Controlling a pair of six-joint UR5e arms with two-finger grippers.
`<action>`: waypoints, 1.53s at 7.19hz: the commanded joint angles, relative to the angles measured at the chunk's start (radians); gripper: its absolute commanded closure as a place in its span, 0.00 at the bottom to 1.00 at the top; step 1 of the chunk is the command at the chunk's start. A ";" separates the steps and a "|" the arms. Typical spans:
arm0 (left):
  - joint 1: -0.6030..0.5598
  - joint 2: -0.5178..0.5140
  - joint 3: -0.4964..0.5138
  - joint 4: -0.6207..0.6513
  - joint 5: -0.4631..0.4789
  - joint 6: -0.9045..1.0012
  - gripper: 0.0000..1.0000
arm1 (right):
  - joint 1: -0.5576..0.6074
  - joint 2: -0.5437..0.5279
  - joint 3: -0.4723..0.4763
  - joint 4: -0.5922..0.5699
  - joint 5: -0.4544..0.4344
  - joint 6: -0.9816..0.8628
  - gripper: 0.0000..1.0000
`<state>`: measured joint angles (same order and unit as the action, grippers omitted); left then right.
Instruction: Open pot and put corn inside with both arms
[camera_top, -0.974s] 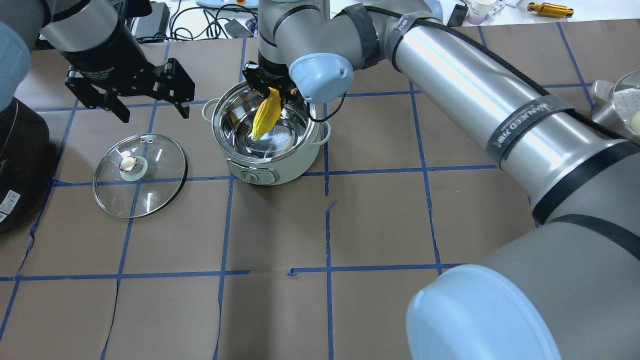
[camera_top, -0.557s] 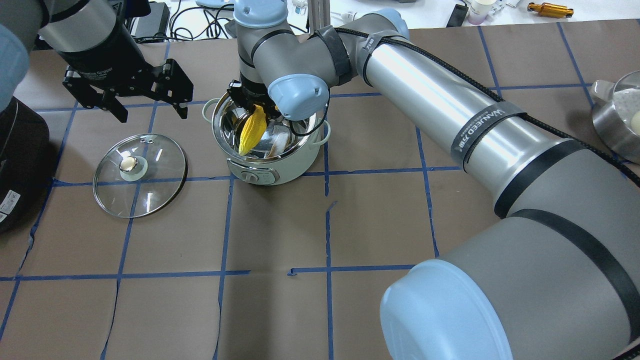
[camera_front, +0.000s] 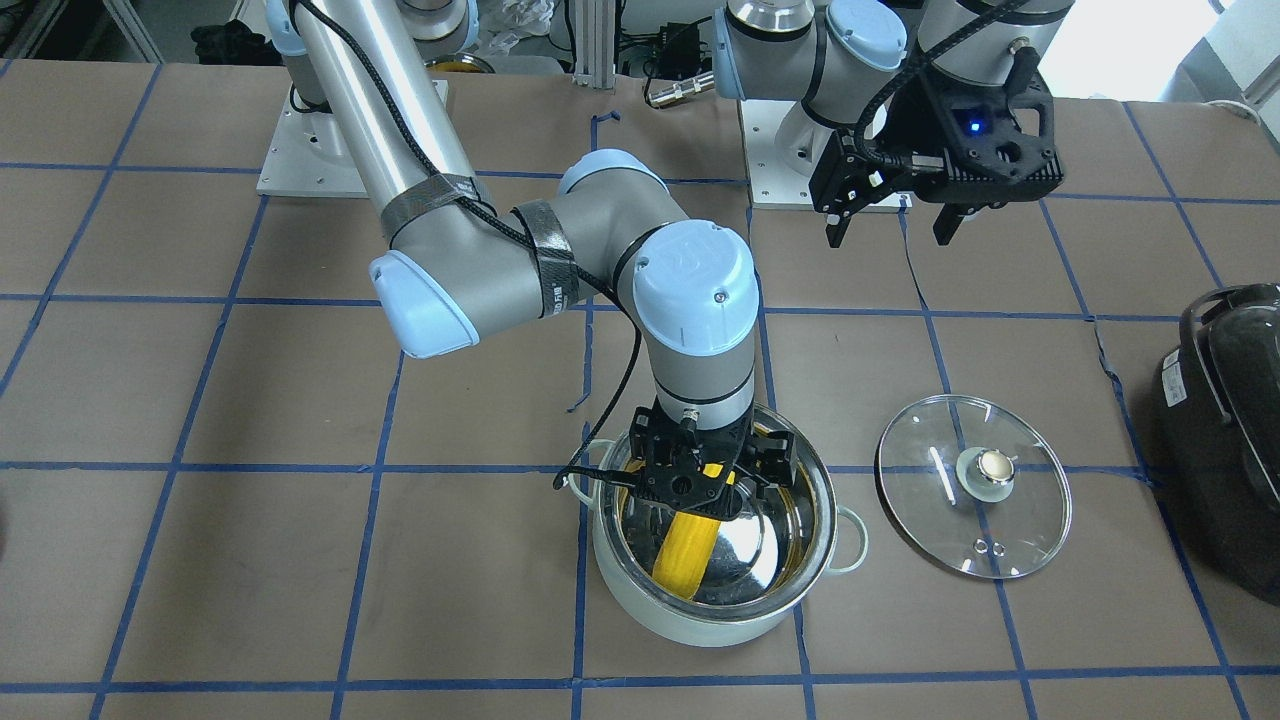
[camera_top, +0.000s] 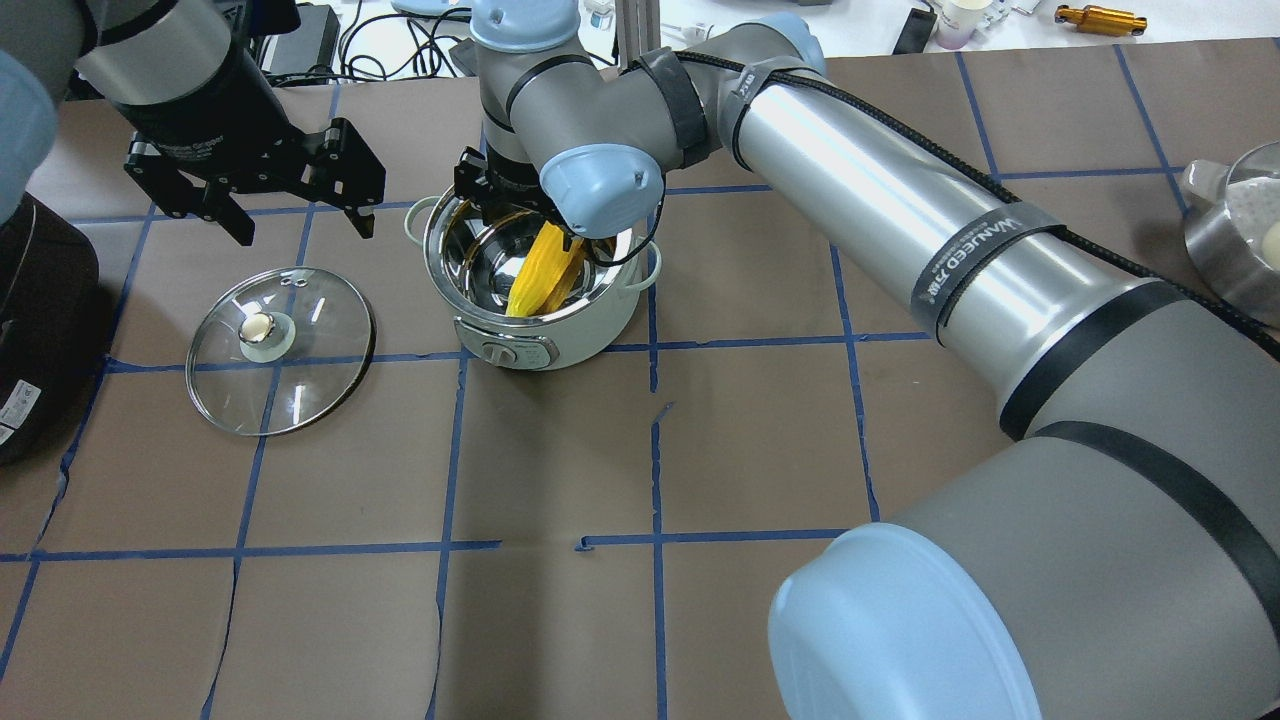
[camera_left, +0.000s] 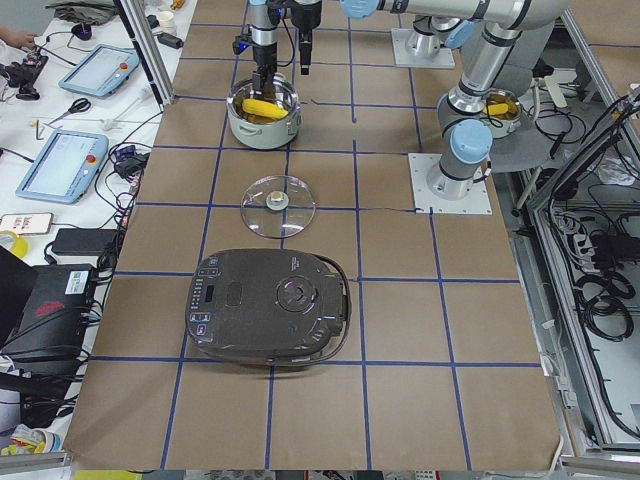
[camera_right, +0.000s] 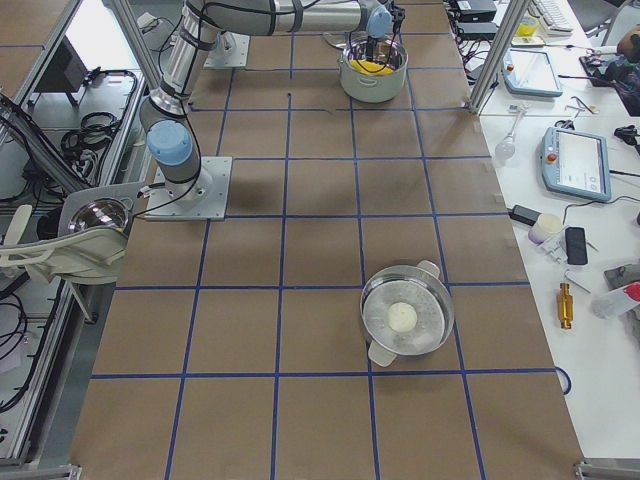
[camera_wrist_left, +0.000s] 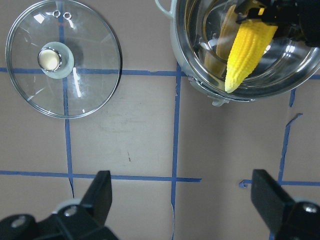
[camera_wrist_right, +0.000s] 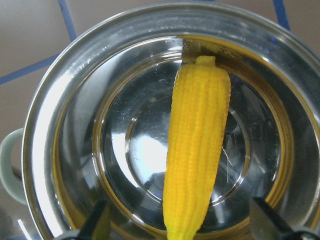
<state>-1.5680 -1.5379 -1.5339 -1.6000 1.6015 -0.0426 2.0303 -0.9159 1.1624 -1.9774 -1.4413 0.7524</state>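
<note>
The right arm's wrist covers the far rim of the pot (camera_top: 590, 335) in the overhead view, so the right hand (camera_front: 695, 485) shows there only in part, and the blunt end of the corn (camera_top: 540, 280) is hidden beneath it. The right wrist camera fills the gap. The corn lies slanted across the shiny pot floor, its lower end cut off by the frame edge. The two fingers (camera_wrist_right: 262, 215) stand wide apart at the bottom corners, clear of the cob, which seems to lie free. The left hand (camera_top: 305, 230) hangs above the counter (camera_top: 760, 440), left of the pot and on the far side of the lid, with its fingers spread and nothing between them. The glass lid (camera_top: 300, 380) lies flat on the counter to the left of the pot, knob (camera_top: 258, 327) up. A black appliance (camera_left: 270, 305) is cut off at the left edge of the overhead view. The counter is covered in brown sheeting, marked into squares by blue tape (camera_top: 655, 440). Well to the right sits a second steel pan (camera_right: 407, 315) holding a pale round thing, too small to identify. A white bench (camera_left: 60, 165) with tablets and cables runs along the counter's far side.
</note>
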 joint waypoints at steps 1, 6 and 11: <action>0.003 0.001 0.000 0.000 0.000 0.001 0.00 | -0.031 -0.082 0.005 0.136 -0.063 -0.124 0.00; 0.006 0.001 0.001 0.000 -0.002 0.001 0.00 | -0.245 -0.488 0.147 0.451 -0.122 -0.453 0.00; 0.008 0.001 0.001 0.000 -0.002 0.001 0.00 | -0.298 -0.704 0.383 0.432 -0.194 -0.631 0.00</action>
<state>-1.5601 -1.5370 -1.5324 -1.5999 1.5999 -0.0414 1.7386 -1.5794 1.4572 -1.4512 -1.6337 0.1418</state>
